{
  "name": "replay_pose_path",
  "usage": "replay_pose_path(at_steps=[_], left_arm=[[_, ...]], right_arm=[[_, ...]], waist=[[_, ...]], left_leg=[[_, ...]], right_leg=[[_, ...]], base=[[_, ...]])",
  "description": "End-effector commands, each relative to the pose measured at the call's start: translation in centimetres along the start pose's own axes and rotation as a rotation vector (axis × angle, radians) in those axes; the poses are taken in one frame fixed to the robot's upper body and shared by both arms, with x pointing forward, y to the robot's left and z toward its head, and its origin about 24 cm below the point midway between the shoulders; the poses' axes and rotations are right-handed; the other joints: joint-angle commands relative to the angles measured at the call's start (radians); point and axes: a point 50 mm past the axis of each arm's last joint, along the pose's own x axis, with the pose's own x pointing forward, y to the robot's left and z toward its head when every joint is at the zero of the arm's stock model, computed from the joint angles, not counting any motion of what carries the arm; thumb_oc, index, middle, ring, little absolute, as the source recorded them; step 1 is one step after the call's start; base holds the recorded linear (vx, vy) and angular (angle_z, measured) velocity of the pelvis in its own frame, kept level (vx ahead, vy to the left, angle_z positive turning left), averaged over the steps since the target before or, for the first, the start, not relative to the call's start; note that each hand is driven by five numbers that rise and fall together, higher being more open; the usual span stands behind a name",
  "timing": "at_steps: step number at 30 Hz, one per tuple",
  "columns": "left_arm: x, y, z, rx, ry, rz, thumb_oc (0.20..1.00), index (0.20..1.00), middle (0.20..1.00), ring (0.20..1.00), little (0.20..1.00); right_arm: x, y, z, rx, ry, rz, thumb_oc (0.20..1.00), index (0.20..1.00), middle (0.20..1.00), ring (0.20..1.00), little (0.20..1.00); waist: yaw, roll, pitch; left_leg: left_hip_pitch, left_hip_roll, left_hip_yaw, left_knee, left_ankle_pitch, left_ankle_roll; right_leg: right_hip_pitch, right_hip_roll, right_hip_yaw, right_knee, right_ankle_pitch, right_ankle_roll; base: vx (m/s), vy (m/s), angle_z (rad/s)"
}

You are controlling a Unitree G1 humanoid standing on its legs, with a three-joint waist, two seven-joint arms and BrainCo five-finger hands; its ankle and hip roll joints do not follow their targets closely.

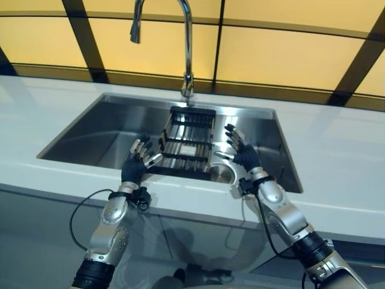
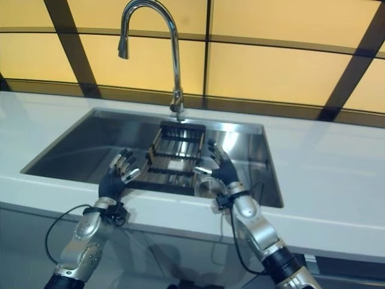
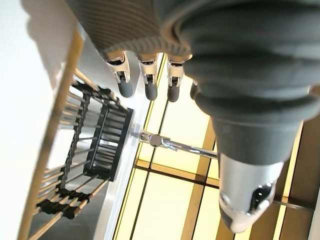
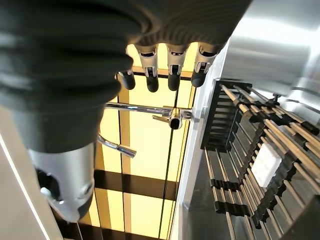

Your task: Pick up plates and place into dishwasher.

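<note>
the rack (image 1: pixel 187 139) for dishes, a dark wire frame, sits inside the steel sink (image 1: pixel 96 129), right below the tap (image 1: pixel 187 42) and toward the sink's near wall. the left hand (image 1: pixel 139 159) hovers just beside the rack's left edge, fingers spread and holding nothing. the right hand (image 1: pixel 240 150) hovers just beside the rack's right edge, fingers also spread and bare. a round metal drain (image 1: pixel 221 173) lies in the sink under the right hand. the white table (image 1: pixel 343 156) surrounds the sink.
</note>
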Motion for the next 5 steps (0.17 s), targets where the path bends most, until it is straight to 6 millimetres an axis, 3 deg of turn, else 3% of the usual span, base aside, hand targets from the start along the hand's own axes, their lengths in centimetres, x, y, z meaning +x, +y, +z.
replay_pose_path(at_steps=[1,5], left_arm=[[0.5,-0.12,1.31,-0.011,-0.065,-0.011,1.0,1.0,1.0,1.0,1.0],[0.74,-0.29,1.27,-0.016,-0.056,-0.03,1.0,1.0,1.0,1.0,1.0]], right_arm=[[0.1,0.18,1.94,0.04,-0.125,0.001,1.0,1.0,1.0,1.0,1.0],[0.07,0.21,1.95,0.042,-0.125,-0.007,1.0,1.0,1.0,1.0,1.0]], waist=[[-0.022,0.005,-0.053],[-0.026,0.009,-0.056]], left_leg=[[0.043,0.05,0.003,0.057,-0.152,-0.011],[0.054,0.053,0.015,0.034,-0.148,-0.007]], right_leg=[[-0.075,-0.021,0.0,-0.083,0.136,0.02],[-0.076,-0.03,-0.008,-0.081,0.137,0.031]], base=[[0.04,0.066,-0.07],[0.02,0.044,-0.02]])
